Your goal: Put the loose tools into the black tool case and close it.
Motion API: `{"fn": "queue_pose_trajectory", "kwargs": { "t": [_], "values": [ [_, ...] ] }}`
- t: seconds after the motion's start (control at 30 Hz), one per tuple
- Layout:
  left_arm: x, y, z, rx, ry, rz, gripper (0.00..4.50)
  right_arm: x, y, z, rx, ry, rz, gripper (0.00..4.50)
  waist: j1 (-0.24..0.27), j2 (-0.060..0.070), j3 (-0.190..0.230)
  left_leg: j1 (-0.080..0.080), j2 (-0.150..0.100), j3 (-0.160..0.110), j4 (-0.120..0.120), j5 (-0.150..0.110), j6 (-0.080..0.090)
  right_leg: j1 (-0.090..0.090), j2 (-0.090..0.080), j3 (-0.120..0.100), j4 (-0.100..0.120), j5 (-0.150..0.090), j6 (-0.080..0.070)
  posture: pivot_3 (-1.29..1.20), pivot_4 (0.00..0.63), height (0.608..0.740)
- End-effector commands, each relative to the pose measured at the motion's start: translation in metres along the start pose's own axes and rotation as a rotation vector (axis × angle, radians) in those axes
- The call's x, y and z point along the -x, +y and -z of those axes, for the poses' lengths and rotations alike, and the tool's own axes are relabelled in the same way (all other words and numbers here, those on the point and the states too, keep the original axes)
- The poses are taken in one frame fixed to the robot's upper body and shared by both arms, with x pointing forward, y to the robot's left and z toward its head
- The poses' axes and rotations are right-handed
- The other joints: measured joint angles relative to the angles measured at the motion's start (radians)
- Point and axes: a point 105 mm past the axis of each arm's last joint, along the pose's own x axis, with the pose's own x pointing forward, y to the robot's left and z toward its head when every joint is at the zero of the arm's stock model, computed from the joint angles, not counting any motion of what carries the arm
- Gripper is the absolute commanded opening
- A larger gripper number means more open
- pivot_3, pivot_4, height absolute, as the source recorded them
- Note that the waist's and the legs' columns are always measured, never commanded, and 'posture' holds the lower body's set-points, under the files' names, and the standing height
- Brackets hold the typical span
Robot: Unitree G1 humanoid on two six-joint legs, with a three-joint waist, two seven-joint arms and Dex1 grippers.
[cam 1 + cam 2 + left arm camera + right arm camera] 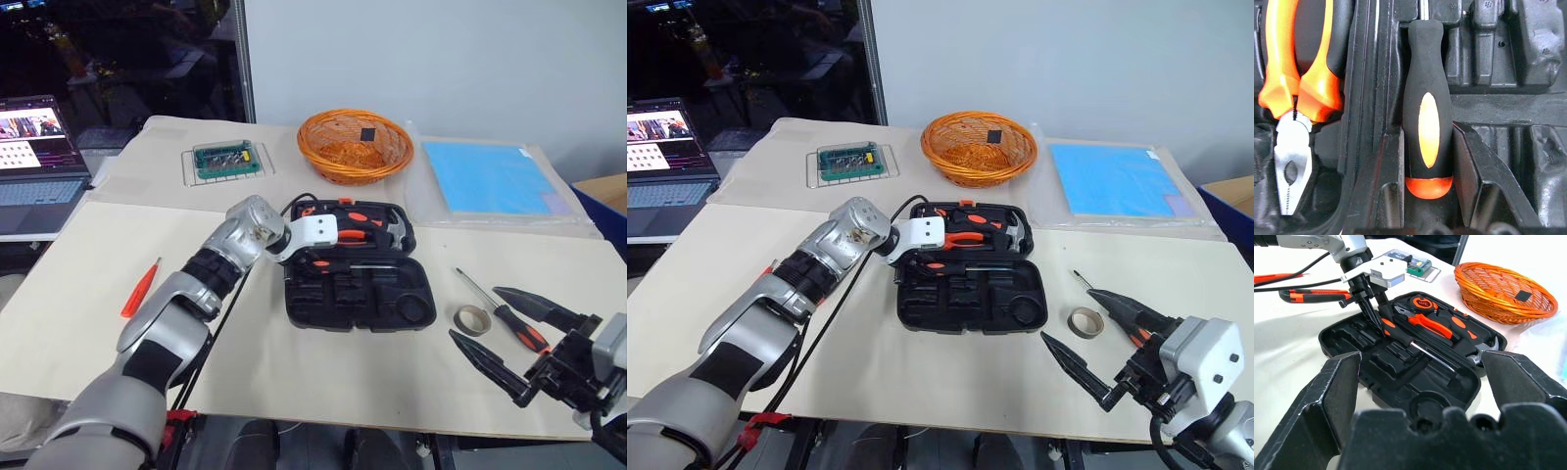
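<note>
At the left I see one orange screwdriver [140, 287] on bare desk [78, 323], pointing away from me. My left tool [1373, 308] grips a screwdriver handle [1428, 107] in the open black tool case [358, 294], shaft towards the right. The tape ring [472, 319] and another screwdriver [500, 311] lie near my wide open, empty right tool [495, 333], to the right of the case.

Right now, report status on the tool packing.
Left pincer on a screwdriver in the open black tool case. Right pincer open, idle. Tape ring, second screwdriver still loose. Nothing blocking.
</note>
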Motion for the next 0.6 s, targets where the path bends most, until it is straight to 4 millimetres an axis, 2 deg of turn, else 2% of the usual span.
{"fn": "queue_pose_trajectory", "kwargs": {
  "t": [0.03,0.1,0.2,0.27,0.3,0.37,0.4,0.5,0.6],
  "values": [
    [0.013,0.015,-0.008,-0.039,-0.017,-0.082,2.44,-0.002,0.001,-0.008,0.038,-0.031,0.001,4.50,0.000,0.000,0.000,0.000,0.000,0.000,0.000,0.000,0.000,0.000,0.000,0.000,0.000,0.000,0.000,0.00,0.150,0.740],
    [0.029,0.017,-0.018,-0.007,-0.102,-0.096,3.04,-0.002,0.001,-0.009,0.040,-0.032,-0.002,4.50,0.001,0.000,0.000,0.001,0.000,-0.001,0.001,0.000,0.000,0.002,0.000,-0.001,0.000,0.000,0.000,0.00,0.150,0.740],
    [0.052,0.011,-0.034,0.063,-0.275,-0.078,3.04,-0.002,-0.001,-0.010,0.044,-0.032,-0.003,4.50,-0.003,0.000,0.000,-0.001,0.000,-0.001,0.001,0.000,0.000,0.000,0.000,-0.001,0.000,-0.002,-0.004,0.00,0.150,0.740],
    [0.057,0.008,-0.041,0.170,-0.404,-0.085,2.47,-0.003,-0.002,-0.010,0.047,-0.032,-0.004,4.50,-0.003,0.000,0.000,0.000,0.000,-0.001,0.001,0.000,0.001,0.000,0.000,0.000,0.001,0.002,-0.003,0.00,0.150,0.740],
    [0.056,0.007,-0.042,0.200,-0.436,-0.096,2.34,-0.003,-0.003,-0.010,0.048,-0.033,-0.005,4.50,-0.002,0.001,0.000,0.000,0.000,-0.001,0.001,-0.001,0.001,0.001,0.000,0.000,0.001,0.003,-0.002,0.00,0.150,0.740],
    [0.051,0.005,-0.047,0.231,-0.486,-0.124,1.41,-0.004,-0.004,-0.010,0.050,-0.033,-0.005,4.50,0.001,0.001,-0.001,0.000,-0.001,-0.001,0.001,-0.001,0.002,0.002,-0.001,0.000,0.000,0.003,-0.002,0.00,0.150,0.740],
    [0.044,0.006,-0.052,0.285,-0.545,-0.152,1.11,-0.005,-0.005,-0.010,0.051,-0.034,-0.005,4.50,0.003,0.001,-0.001,0.000,-0.001,-0.002,0.001,-0.001,0.002,0.003,0.000,-0.001,0.000,0.003,-0.002,0.00,0.150,0.740],
    [0.017,0.008,-0.052,0.395,-0.603,-0.253,0.07,-0.007,-0.007,-0.012,0.059,-0.040,0.006,4.50,0.009,0.001,-0.001,0.001,-0.002,-0.004,0.003,-0.001,0.002,0.005,0.000,-0.001,0.000,0.003,-0.001,0.00,0.150,0.740],
    [-0.015,0.002,-0.036,0.437,-0.526,-0.298,0.07,-0.008,-0.007,-0.012,0.054,-0.028,0.010,4.50,0.008,0.001,0.000,0.000,-0.003,-0.004,0.005,-0.001,0.002,0.006,0.000,-0.001,-0.001,0.003,0.001,0.00,0.150,0.740]
  ]
}}
